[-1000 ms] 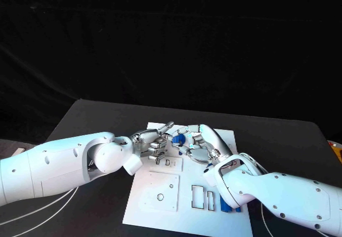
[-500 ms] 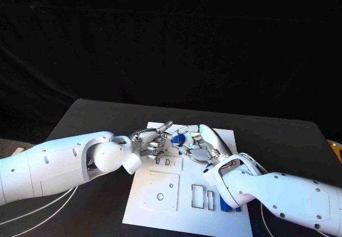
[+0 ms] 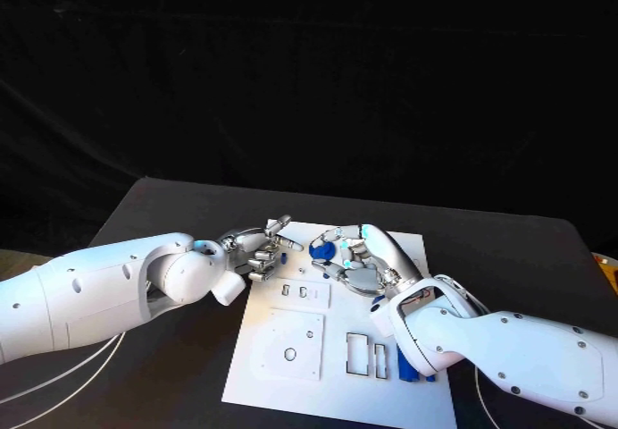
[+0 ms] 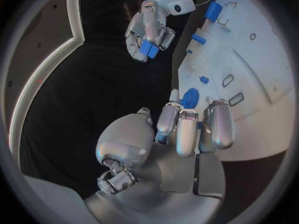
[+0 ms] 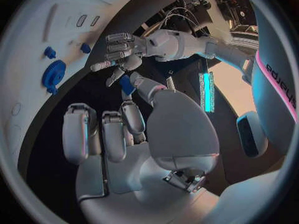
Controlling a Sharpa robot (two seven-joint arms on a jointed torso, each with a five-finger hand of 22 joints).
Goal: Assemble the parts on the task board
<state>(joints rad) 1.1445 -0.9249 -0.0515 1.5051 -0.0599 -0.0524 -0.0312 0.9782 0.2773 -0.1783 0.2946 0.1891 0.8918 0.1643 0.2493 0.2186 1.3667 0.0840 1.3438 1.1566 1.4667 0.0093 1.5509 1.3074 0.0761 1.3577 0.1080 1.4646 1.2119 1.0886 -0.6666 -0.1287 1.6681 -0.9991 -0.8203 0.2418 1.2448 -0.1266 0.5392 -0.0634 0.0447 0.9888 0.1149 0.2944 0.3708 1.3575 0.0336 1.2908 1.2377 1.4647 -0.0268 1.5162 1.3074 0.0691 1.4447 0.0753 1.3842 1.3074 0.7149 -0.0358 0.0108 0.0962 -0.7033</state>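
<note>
The white task board (image 3: 338,375) lies in the middle of the black table. My right hand (image 3: 358,261) hovers over the board's far end and pinches a small blue block (image 3: 322,253) between thumb and finger; the same blue block (image 5: 126,83) shows at the fingertips in the right wrist view, and the left wrist view shows the blue block (image 4: 148,49) in that hand too. My left hand (image 3: 255,247) hangs over the board's far left edge, a short gap from the right hand, holding nothing. A blue gear (image 4: 189,95) sits on the board (image 4: 249,74).
Small blue pieces (image 5: 49,51) stand on the board near the gear (image 5: 53,72). More blue parts (image 3: 414,371) lie at the board's near right edge. Rectangular slots (image 3: 367,356) and a square plate (image 3: 294,344) mark the near half. Black table (image 3: 154,223) surrounds the board.
My left hand has drawn back to the left, away from the right hand it was touching. The right hand stays in place with the blue block.
</note>
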